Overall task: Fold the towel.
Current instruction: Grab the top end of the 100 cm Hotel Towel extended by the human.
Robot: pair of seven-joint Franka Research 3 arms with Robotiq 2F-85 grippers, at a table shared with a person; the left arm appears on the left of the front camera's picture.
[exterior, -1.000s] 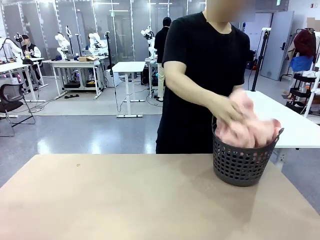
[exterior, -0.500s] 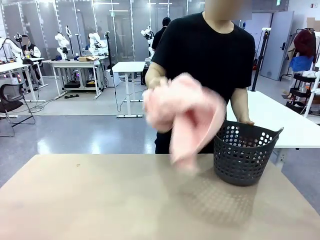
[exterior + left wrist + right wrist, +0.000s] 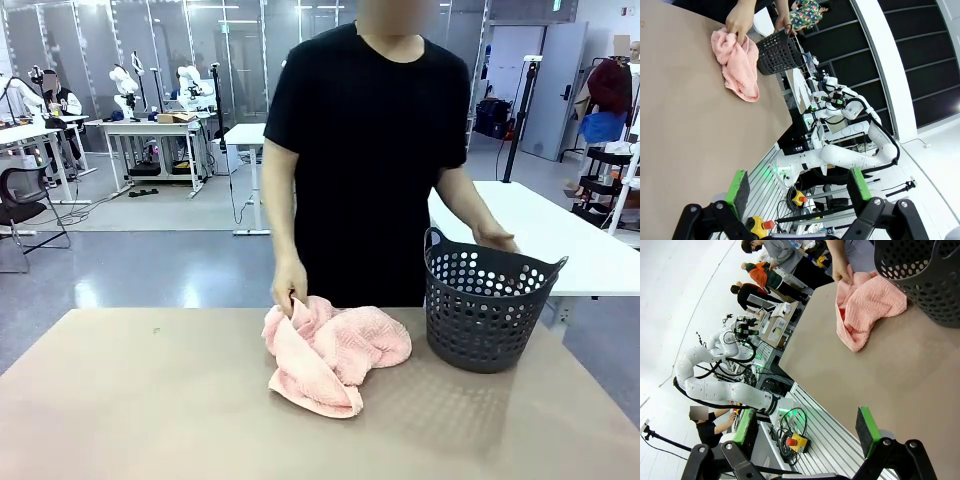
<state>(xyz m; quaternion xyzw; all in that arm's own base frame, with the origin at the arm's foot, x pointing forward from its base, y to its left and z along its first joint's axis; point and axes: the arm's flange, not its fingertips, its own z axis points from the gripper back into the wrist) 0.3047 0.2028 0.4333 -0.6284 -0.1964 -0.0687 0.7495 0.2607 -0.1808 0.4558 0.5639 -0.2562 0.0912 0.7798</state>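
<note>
The pale pink towel (image 3: 335, 353) lies crumpled on the tan table (image 3: 150, 400), just left of the dark basket. A person's hand (image 3: 289, 285) holds its upper left edge. From the left wrist, the towel (image 3: 737, 65) sits far up the table, well away from my left gripper (image 3: 799, 187), which stands open with nothing between its green pads. The right wrist view has the towel (image 3: 865, 307) near the top, with my right gripper (image 3: 807, 427) open and empty, off the table's near edge.
A dark perforated basket (image 3: 487, 310) stands at the table's far right, with the person's other hand (image 3: 495, 238) on its rim. The person stands at the far edge. Bare tabletop spreads left of and in front of the towel.
The person lifted the towel out of the basket, swung it left through the air, and laid it crumpled on the table. My grippers have stayed open.
</note>
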